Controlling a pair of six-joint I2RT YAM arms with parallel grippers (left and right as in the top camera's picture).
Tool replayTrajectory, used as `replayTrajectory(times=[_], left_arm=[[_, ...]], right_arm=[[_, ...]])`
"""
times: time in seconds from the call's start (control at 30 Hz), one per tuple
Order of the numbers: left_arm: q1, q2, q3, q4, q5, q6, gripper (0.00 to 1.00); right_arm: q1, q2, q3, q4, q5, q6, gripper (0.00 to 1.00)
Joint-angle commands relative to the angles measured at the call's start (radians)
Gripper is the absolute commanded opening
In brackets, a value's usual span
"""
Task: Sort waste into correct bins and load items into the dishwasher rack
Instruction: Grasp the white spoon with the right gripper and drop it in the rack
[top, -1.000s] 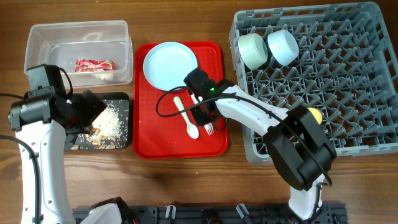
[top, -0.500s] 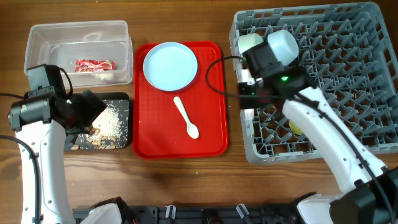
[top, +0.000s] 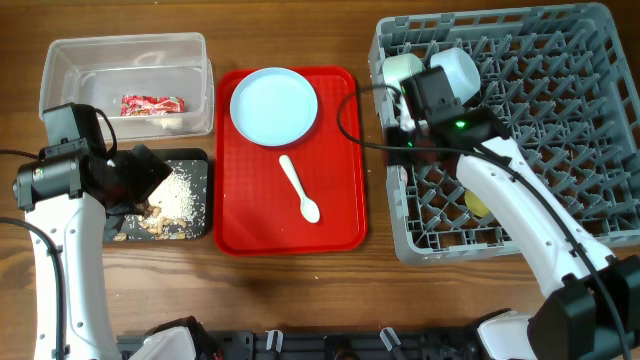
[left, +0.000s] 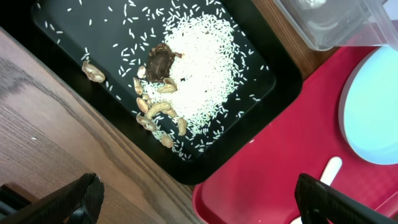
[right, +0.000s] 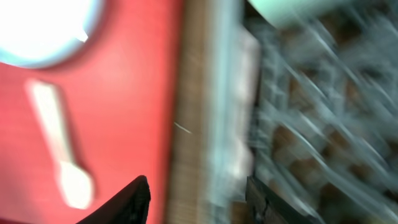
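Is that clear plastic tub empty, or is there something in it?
Not empty. The overhead view shows a crumpled red-and-white wrapper lying on the bottom of the clear tub.

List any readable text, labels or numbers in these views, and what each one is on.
No text can be read in any view.
The snack wrapper in the clear tub has red-and-white print, too small to read from overhead.
The right wrist view is motion-blurred, so nothing is readable.
The left wrist view shows no lettering.
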Motion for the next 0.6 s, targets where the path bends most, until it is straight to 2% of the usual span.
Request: replayTrajectory(times=[0.0, 0.07, 0.17, 0.37, 0.43, 0.5, 0.53, 0.57], left_arm=[[-0.003, -0.009, -0.001, 0.002, 0.008, 0.012, 1.0], [-0.003, -0.009, -0.001, 0.002, 0.008, 0.012, 1.0], [-0.003, -0.009, -0.001, 0.006, 0.008, 0.012, 1.0], [-0.003, -0.009, -0.001, 0.006, 0.008, 0.012, 1.0], [-0.003, -0.009, -0.001, 0.006, 0.008, 0.012, 1.0], [-0.003, -0.009, -0.001, 0.006, 0.008, 0.012, 1.0], [-0.003, -0.009, -0.001, 0.006, 0.008, 0.012, 1.0], [-0.003, -0.009, -0.001, 0.006, 0.008, 0.012, 1.0]], right_arm=[[0.131, -0.002, 0.033, 0.134, -0.187, -0.003, 0.56], [0.224, 0.027, 0.032, 0.168, -0.135, -0.002, 0.65], [0.336, 0.144, 0.032, 0.204, -0.067, -0.004, 0.68], [0.381, 0.411, 0.032, 0.283, -0.058, 0.005, 0.68], [0.38, 0.458, 0.032, 0.274, -0.014, 0.037, 0.57], [0.38, 0.462, 0.032, 0.241, 0.039, 0.093, 0.28], [0.373, 0.453, 0.032, 0.211, 0.042, 0.105, 0.05], [0.357, 0.42, 0.032, 0.184, 0.042, 0.11, 0.04]])
